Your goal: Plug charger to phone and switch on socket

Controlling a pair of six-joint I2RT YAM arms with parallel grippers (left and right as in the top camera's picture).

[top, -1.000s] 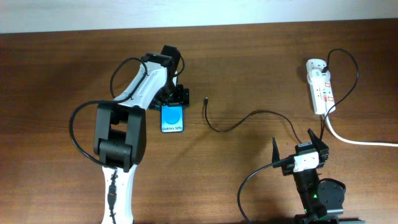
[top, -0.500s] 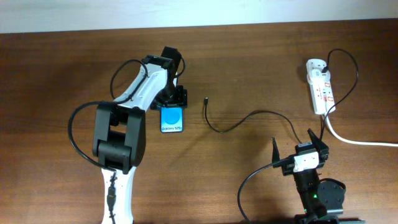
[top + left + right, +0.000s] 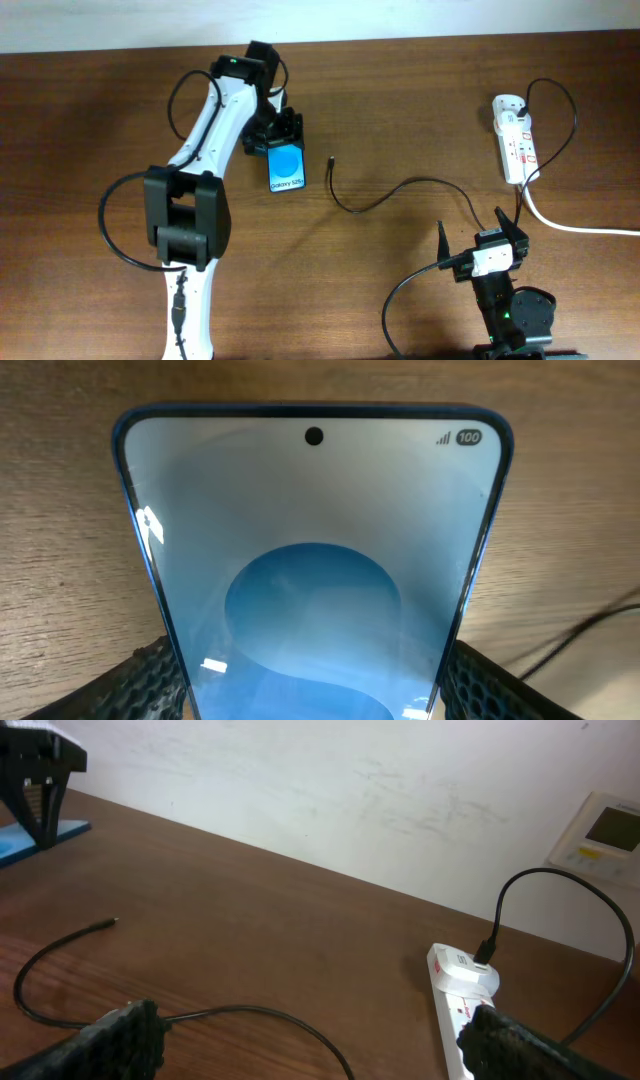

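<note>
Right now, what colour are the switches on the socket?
The switches are red, on the white socket; the overhead view shows them best.

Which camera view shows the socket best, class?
Overhead: the whole socket lies in view, end to end. The right wrist view catches only its plugged end, cut off by the frame edge. The left wrist view shows none of it.

dark "Galaxy S25" on the phone point(image 3: 286, 168) screen, "100" battery badge at its top corner
</note>
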